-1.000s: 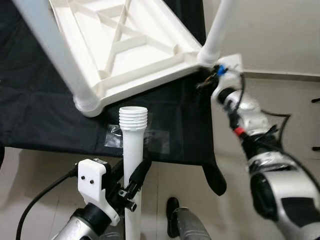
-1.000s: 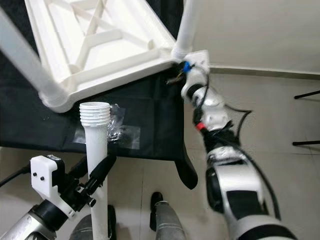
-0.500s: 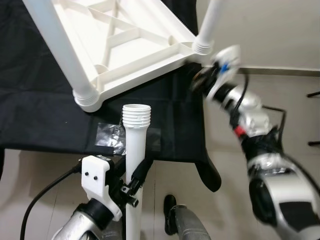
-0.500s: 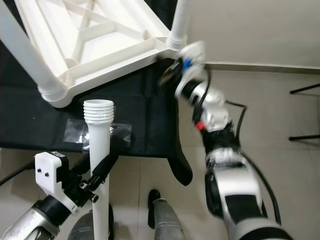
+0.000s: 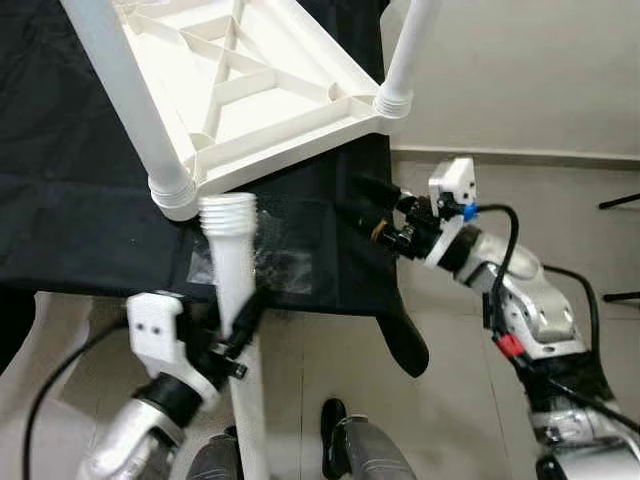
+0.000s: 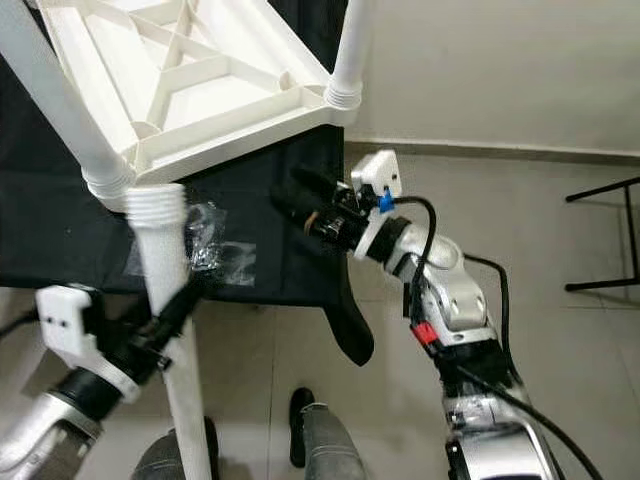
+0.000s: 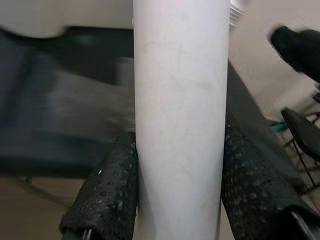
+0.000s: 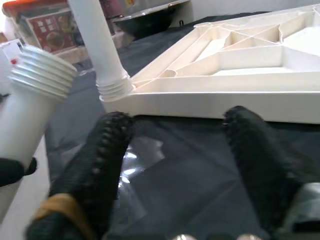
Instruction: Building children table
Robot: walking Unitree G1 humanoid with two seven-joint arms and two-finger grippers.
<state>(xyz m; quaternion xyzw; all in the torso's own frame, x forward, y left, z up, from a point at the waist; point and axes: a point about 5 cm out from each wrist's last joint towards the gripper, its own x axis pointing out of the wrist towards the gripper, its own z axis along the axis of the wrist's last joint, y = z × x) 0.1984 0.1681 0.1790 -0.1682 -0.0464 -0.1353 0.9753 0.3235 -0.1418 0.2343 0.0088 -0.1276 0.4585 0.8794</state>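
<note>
left end effector (image 5: 240, 325): i see it clamped on loose table leg (image 5: 232, 262), threaded end just beside tabletop corner (image 5: 172, 190)
right end effector (image 5: 362, 205): fingers apart, empty, over black cloth (image 5: 80, 220)
tabletop (image 5: 250, 90): upside down on cloth

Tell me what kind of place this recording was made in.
Probably an indoor room in a home, used as an assembly spot: pale tiled floor meeting a plain cream wall, a black cloth-covered surface holding an upturned white plastic children's table, and storage boxes behind.
</note>
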